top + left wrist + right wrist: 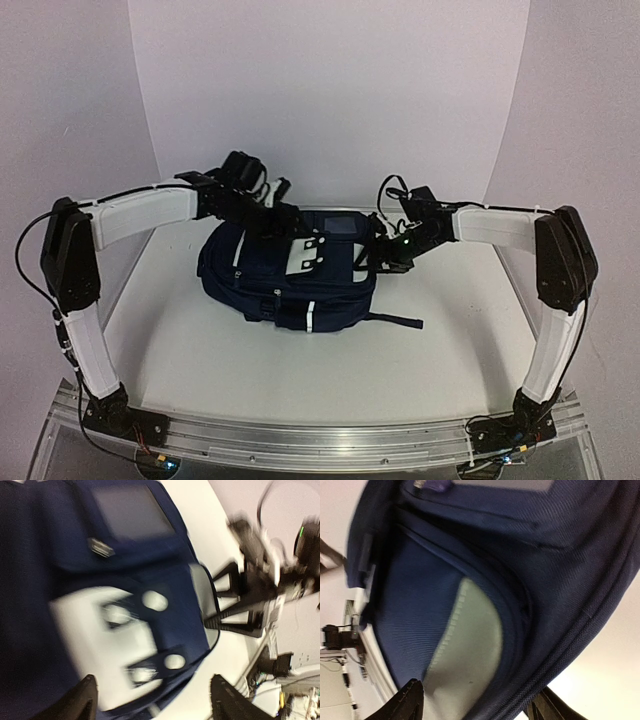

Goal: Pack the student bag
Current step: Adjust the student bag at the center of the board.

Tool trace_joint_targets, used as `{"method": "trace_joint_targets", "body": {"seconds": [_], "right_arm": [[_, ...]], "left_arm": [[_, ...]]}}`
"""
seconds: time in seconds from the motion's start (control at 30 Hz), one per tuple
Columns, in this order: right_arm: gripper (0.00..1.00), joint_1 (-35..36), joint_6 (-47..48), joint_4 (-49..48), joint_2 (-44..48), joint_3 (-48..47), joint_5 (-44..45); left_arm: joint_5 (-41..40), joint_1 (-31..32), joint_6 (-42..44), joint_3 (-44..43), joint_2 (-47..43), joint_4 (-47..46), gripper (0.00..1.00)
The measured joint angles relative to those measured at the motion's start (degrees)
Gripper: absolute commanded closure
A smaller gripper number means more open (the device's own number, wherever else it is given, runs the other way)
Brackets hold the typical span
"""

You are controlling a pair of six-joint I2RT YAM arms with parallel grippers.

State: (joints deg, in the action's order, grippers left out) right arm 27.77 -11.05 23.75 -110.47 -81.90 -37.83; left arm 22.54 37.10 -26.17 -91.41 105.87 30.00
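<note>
On the table [200, 360], in the middle, the student bag [290, 280] lies between both arms. The left fingers [82, 702] are apart above its white patch [100, 645], holding nothing. The right fingers [410, 700] are apart around its side edge. I think they are getting it open; next one must grab a flap.

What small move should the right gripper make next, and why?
Probably close the right gripper on the student bag: its fingers stand wide on both sides of the bag's edge, while the left gripper, open over the white patch, holds nothing.
</note>
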Motion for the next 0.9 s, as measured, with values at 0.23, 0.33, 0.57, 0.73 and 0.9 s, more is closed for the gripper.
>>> {"method": "trace_joint_targets", "body": {"seconds": [0.23,0.33,0.57,0.73,0.9], "right_arm": [[0.13,0.2,3.3,-2.3,2.3,6.6,1.0],[0.14,0.3,5.1,-2.2,4.7,10.3,-0.4],[0.20,1.2,7.2,-1.4,5.9,12.9,-3.2],[0.23,1.4,7.0,-0.5,3.9,10.1,-1.9],[0.25,-2.1,7.7,5.2,-2.8,2.1,-0.4]], "left_arm": [[-2.2,-20.1,2.2,0.4,-4.1,1.5,0.08],[-2.4,-25.1,2.2,0.4,-3.0,2.6,0.08],[1.8,-24.7,4.0,0.5,3.8,1.9,0.28],[2.4,-19.4,6.7,4.4,4.6,-0.8,0.41],[-1.9,-14.4,6.5,14.1,-2.2,-8.2,0.46]]}}
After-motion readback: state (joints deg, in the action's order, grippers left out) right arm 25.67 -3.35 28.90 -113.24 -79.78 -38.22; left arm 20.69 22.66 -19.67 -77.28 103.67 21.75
